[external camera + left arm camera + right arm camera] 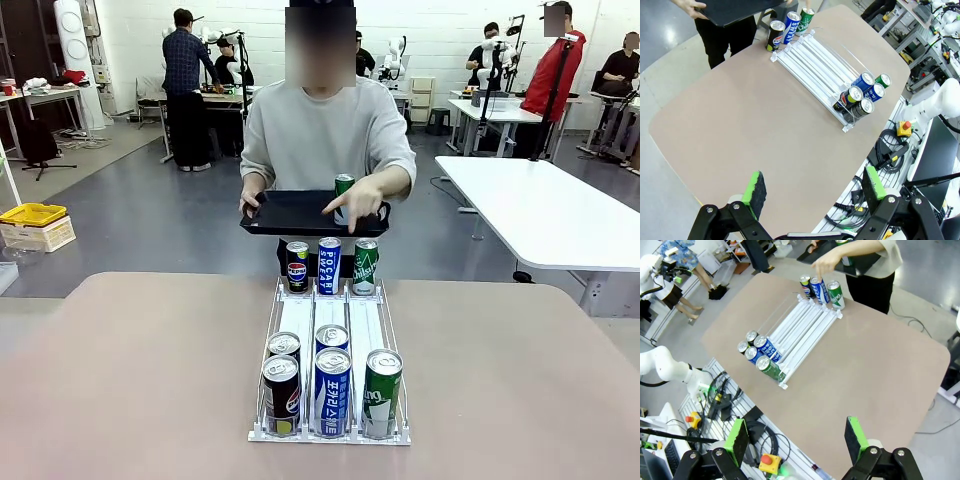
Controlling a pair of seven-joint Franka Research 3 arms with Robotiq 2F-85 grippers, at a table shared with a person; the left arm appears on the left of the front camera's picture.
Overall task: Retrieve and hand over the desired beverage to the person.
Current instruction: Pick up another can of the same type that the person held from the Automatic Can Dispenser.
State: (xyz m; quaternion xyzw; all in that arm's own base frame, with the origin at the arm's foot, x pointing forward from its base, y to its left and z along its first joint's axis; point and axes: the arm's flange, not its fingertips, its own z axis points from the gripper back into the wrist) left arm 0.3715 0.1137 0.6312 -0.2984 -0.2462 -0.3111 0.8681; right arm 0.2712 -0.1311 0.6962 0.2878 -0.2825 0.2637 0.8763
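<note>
you have the can rack (298, 320) mid-table (130, 380), running away from you. at its far end stand the pepsi can (297, 266) left, pocari sweat can (329, 265) middle, third can (366, 266) right. five near cans (332, 390) crowd the near end. behind the table, the person (320, 130) holds a tray (290, 212) with one can (344, 184) on it.

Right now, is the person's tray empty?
No, a green can stands on the black tray the person holds.
</note>
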